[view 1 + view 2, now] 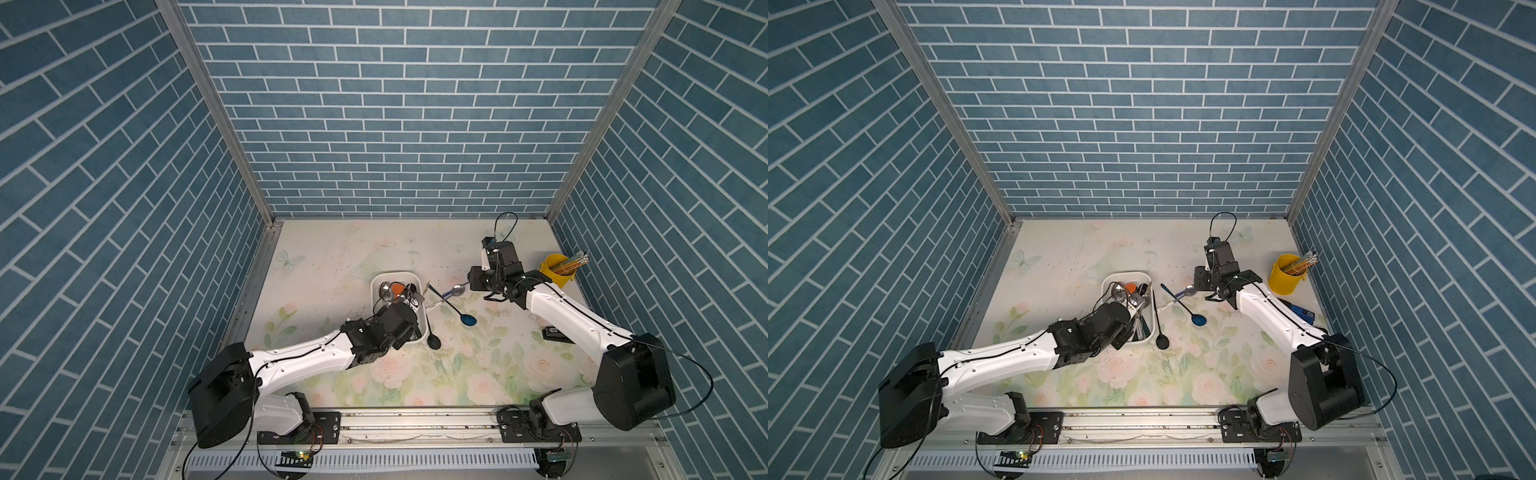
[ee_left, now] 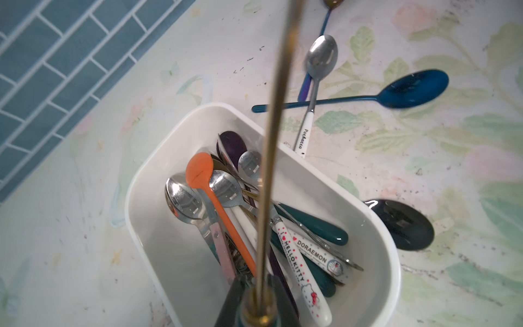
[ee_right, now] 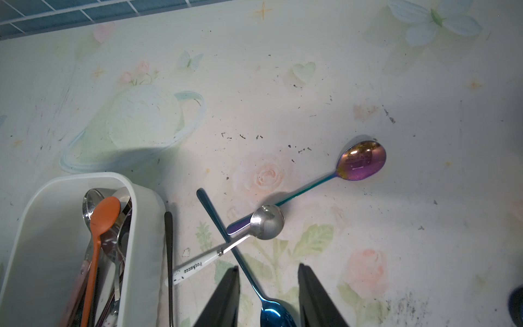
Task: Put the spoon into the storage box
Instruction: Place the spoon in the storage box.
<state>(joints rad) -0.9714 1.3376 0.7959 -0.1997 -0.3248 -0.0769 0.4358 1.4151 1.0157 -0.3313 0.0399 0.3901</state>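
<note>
The white storage box (image 1: 397, 274) (image 2: 158, 158) holds several spoons. My left gripper (image 2: 260, 303) (image 1: 409, 309) hangs over its near end, shut on a spoon with a thin gold stem (image 2: 271, 141) that stands up out of the jaws. Right of the box lie a blue spoon (image 1: 467, 320) (image 3: 276, 314), a silver spoon with a white handle (image 3: 267, 220), an iridescent purple spoon (image 3: 363, 160) and a black spoon (image 1: 433, 341). My right gripper (image 3: 268, 266) (image 1: 488, 296) is open above the table, and the blue spoon lies well below its fingers without touching them.
A yellow cup with pencils (image 1: 557, 272) stands at the right wall. A small black device (image 1: 555, 333) lies beside the right arm. The blue, silver and purple spoons cross each other. The black spoon lies along the box's right wall.
</note>
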